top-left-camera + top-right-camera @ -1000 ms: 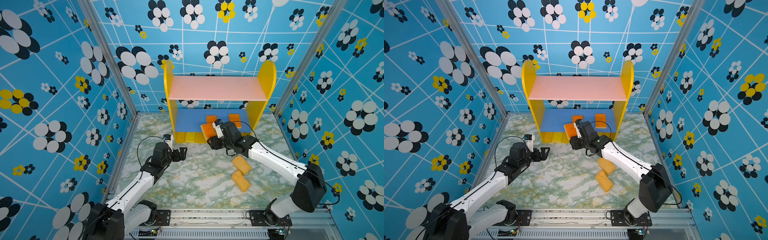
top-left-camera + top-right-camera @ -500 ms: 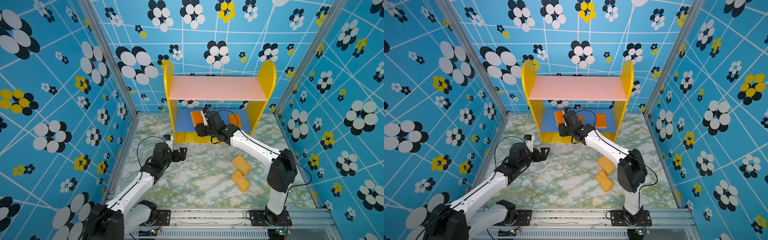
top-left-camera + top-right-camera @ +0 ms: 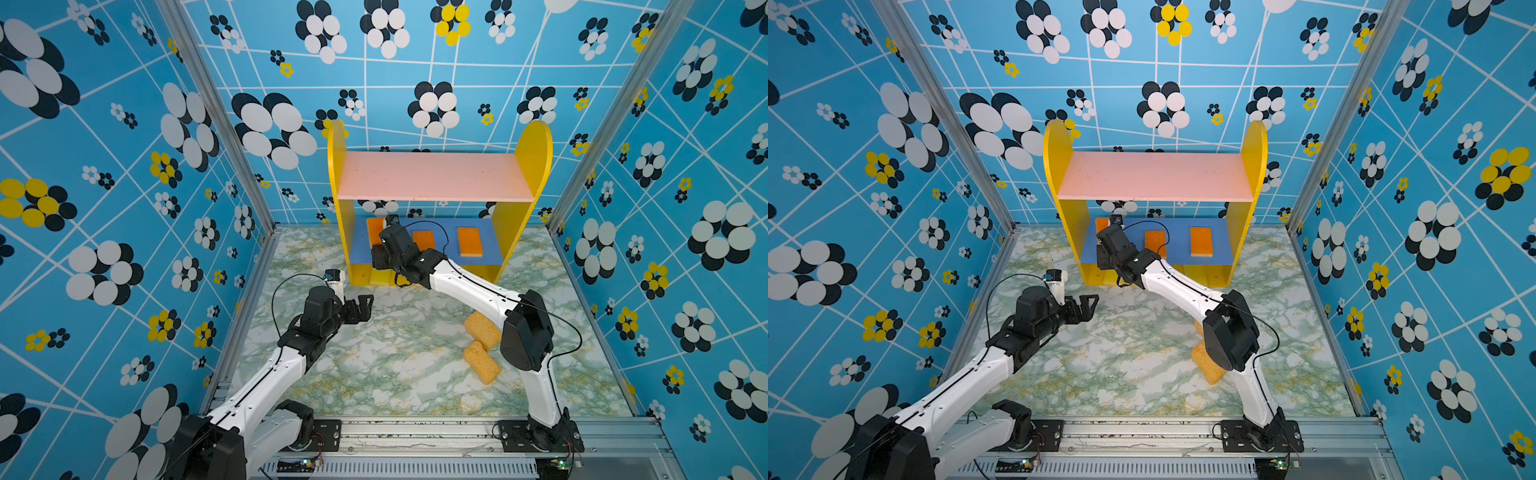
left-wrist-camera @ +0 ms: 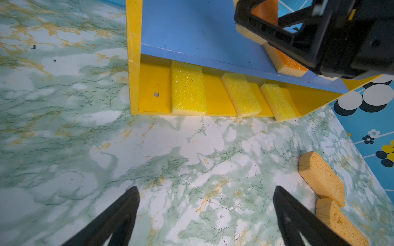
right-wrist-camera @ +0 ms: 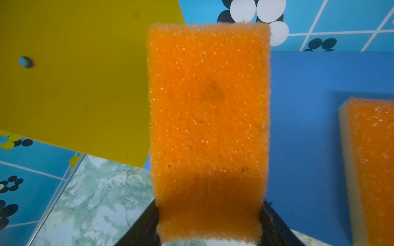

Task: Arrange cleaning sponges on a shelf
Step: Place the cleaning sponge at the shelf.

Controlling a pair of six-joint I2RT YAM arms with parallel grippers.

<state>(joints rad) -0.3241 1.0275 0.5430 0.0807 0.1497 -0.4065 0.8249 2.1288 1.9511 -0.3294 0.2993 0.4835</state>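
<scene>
Blue walls patterned with black, white and yellow flowers enclosed a green-marbled worktop (image 3: 395, 374), where a three-tier shelf (image 3: 534, 166) stood at the far edge. The right gripper (image 5: 210, 213) reached in under the pink top board, its fingers clamped on the near end of an orange sponge (image 5: 209, 106) held over the left end of the blue middle board, close to the yellow side panel; whether the sponge touched the board could not be told. Two more orange sponges lay flat on that board, one at its middle (image 3: 424, 240) and one toward its right end (image 3: 469, 241), well apart from each other. Three yellow sponges (image 4: 188, 93) (image 4: 242, 94) (image 4: 278, 101) sat in a row on the yellow base, their near ends at its front edge. Two thicker tan sponges (image 3: 482, 330) (image 3: 481, 361) rested just beside each other on the worktop toward its right edge, next to the right arm's elbow. The left gripper (image 4: 205, 189) hovered over the worktop before the shelf's left end, its fingers spread wide apart and holding nothing.
</scene>
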